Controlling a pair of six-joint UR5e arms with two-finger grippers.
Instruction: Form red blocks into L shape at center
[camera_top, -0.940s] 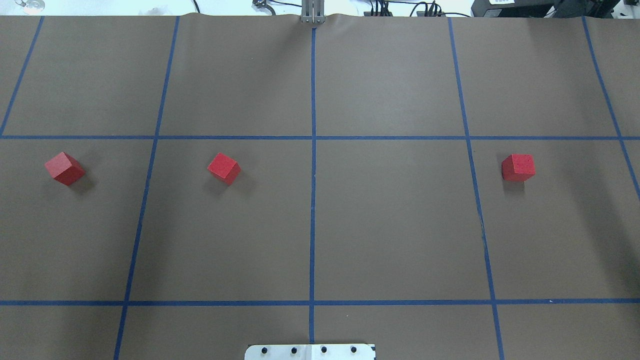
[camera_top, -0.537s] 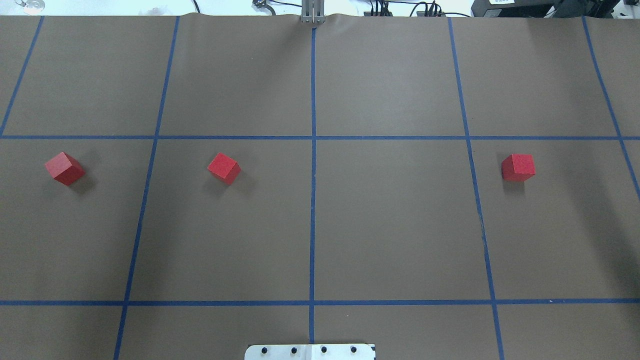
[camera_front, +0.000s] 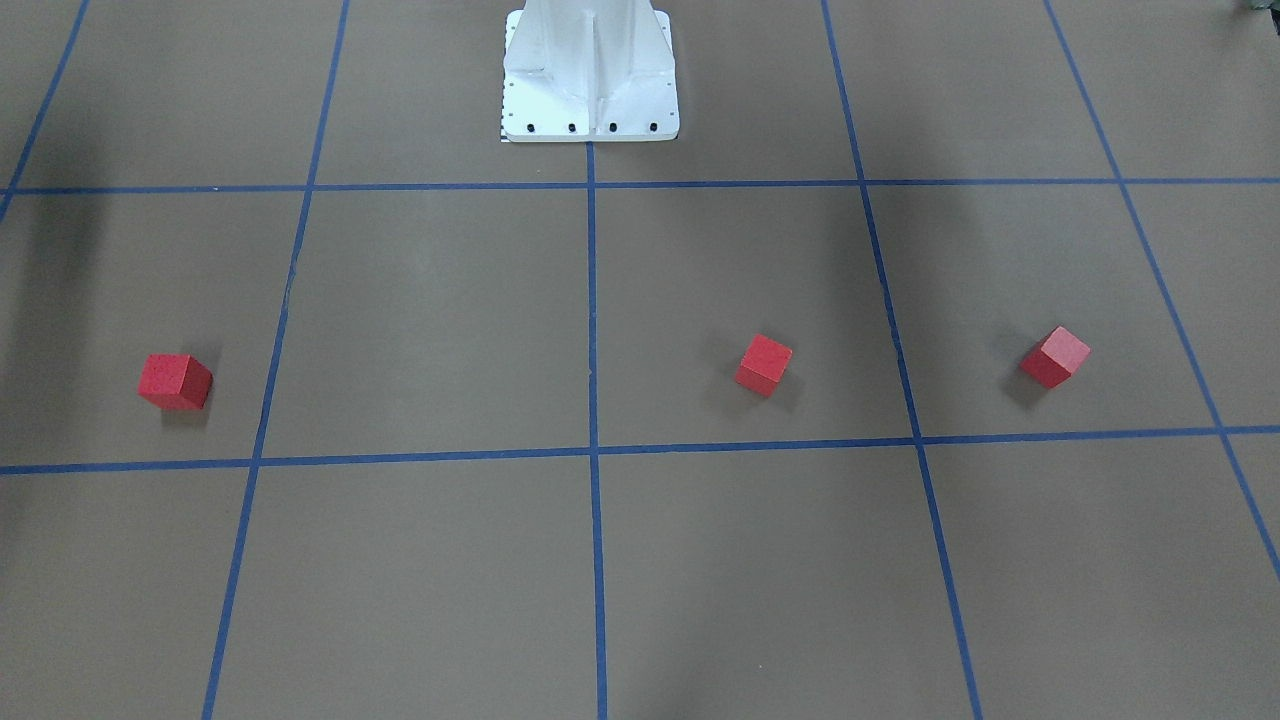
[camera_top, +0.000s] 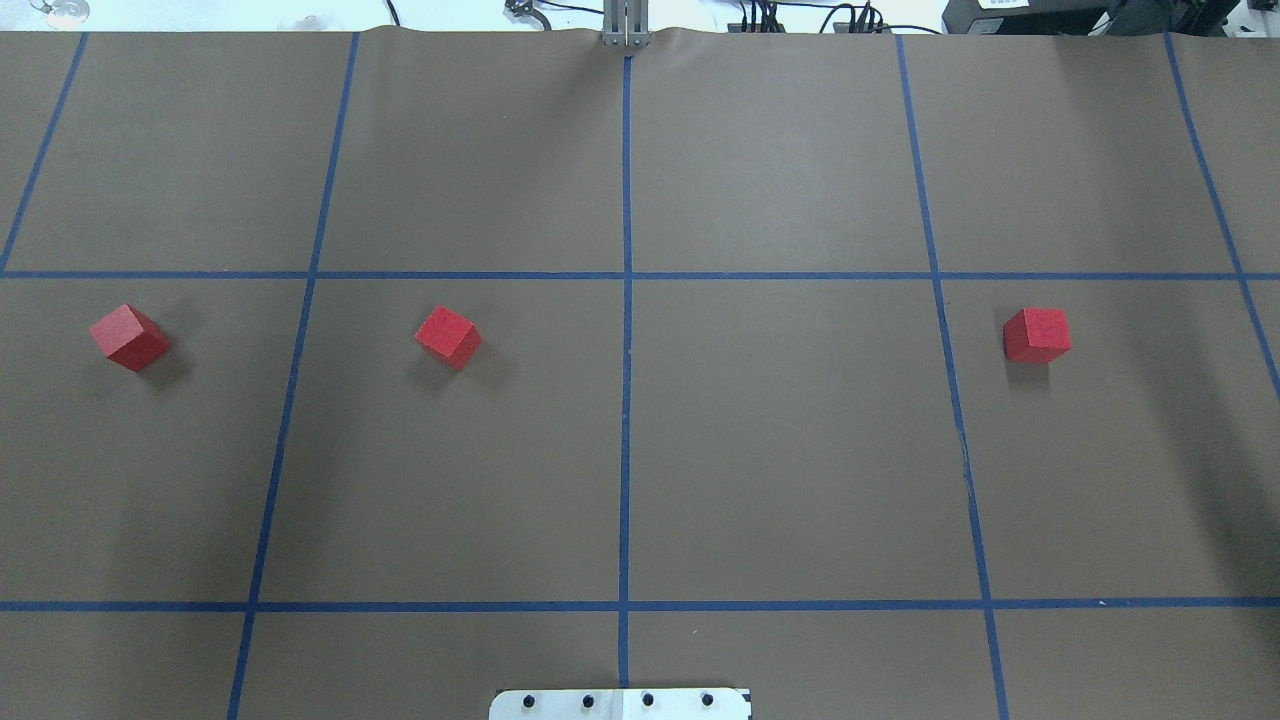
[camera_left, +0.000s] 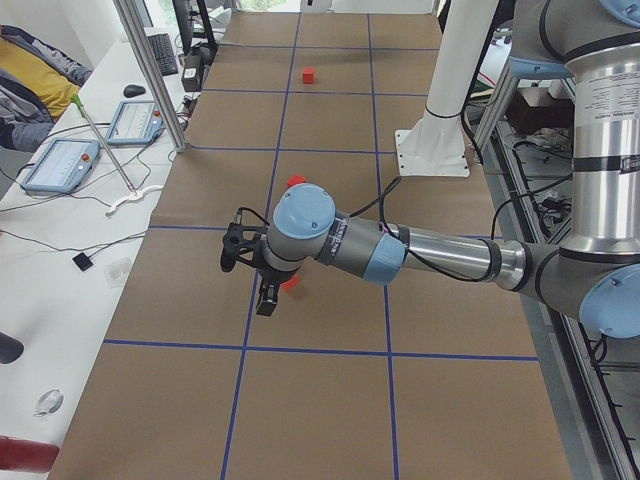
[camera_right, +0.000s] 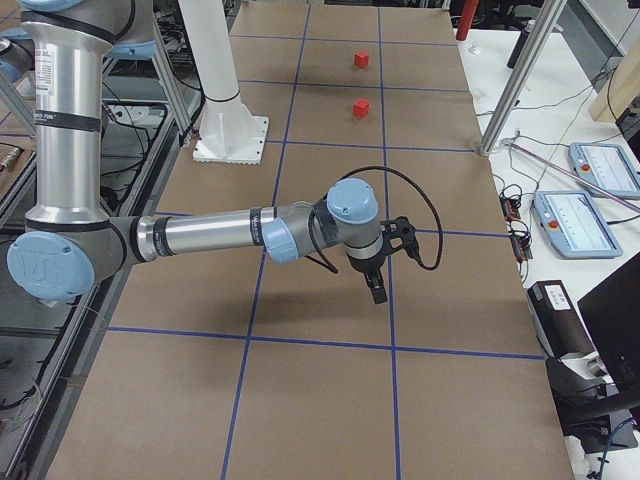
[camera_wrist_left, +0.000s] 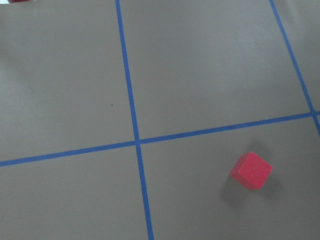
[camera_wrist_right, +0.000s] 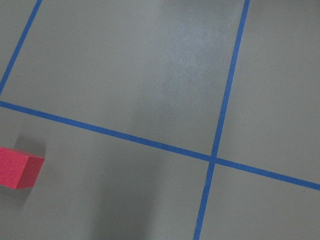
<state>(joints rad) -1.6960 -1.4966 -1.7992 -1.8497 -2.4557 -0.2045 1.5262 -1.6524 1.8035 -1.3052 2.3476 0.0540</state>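
Neither tool can be read for its state: the left tool (camera_left: 264, 296) and the right tool (camera_right: 376, 286) show only in the side views, hanging above the tabletop (camera_top: 800, 450), and I cannot tell whether either is spread or pressed together. The three red blocks (camera_top: 448, 337) lie in one row of grid squares, none touching another, so the L is not begun. The inner left block (camera_front: 765, 365) sits near the centre tape line (camera_top: 625, 420) on the robot's left of it, the outer left block (camera_top: 130, 337) is well farther out on that side, and the right block (camera_top: 1037, 334) is well out on the other side. Both left blocks stand corner-on to the line, so a tool descending square to it would likely catch a corner and spin or shove the cube. A placed cube may also be nudged when the next is set flush against it. They look small, matte and plain-faced, with crisp edges. The white robot base (camera_top: 620, 703) straddles that line's near end.
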